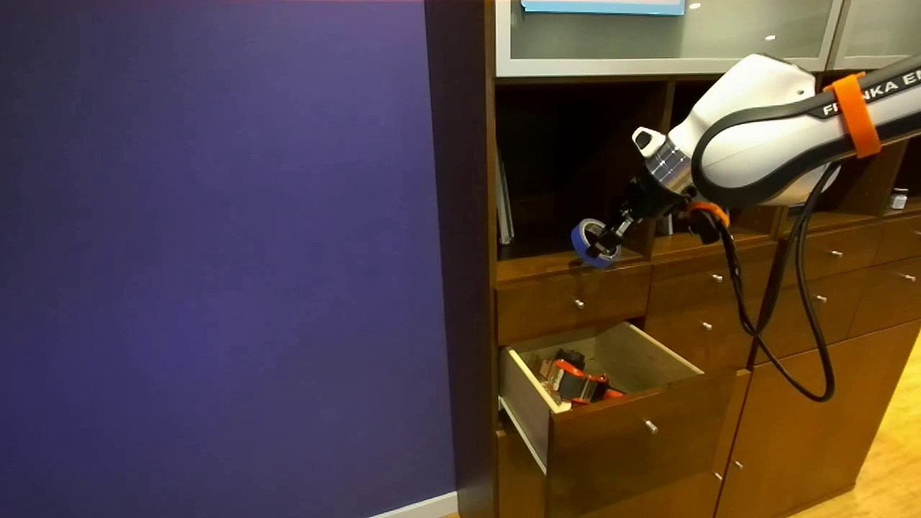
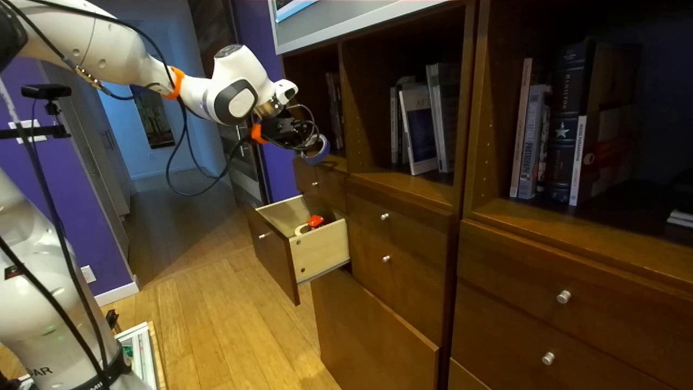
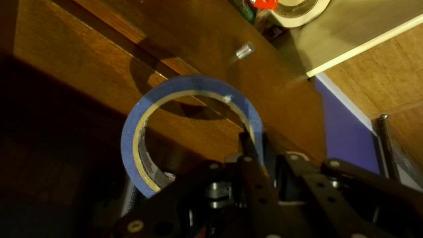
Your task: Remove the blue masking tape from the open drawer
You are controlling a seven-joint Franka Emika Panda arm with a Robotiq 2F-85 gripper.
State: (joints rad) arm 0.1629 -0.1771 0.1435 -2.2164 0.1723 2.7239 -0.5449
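The blue masking tape shows as a ring in both exterior views [image 1: 581,243] [image 2: 315,159] and large in the wrist view [image 3: 198,83]. My gripper [image 1: 604,241] is shut on one side of the ring's wall, one finger inside the hole and one outside; it also shows in an exterior view [image 2: 309,142] and the wrist view [image 3: 259,143]. The tape hangs in the air at the front of an open shelf, above and outside the drawer. The drawer [image 1: 633,446] is pulled open below; it shows too in an exterior view [image 2: 273,252] and the wrist view [image 3: 363,44].
An orange and dark item [image 1: 572,378] lies in the drawer with a pale tape roll [image 3: 297,18]. A flush drawer front [image 1: 568,316] with a knob is above it. Books [image 2: 417,130] stand in nearby cubbies. The shelf ledge [image 1: 540,267] is just below the tape.
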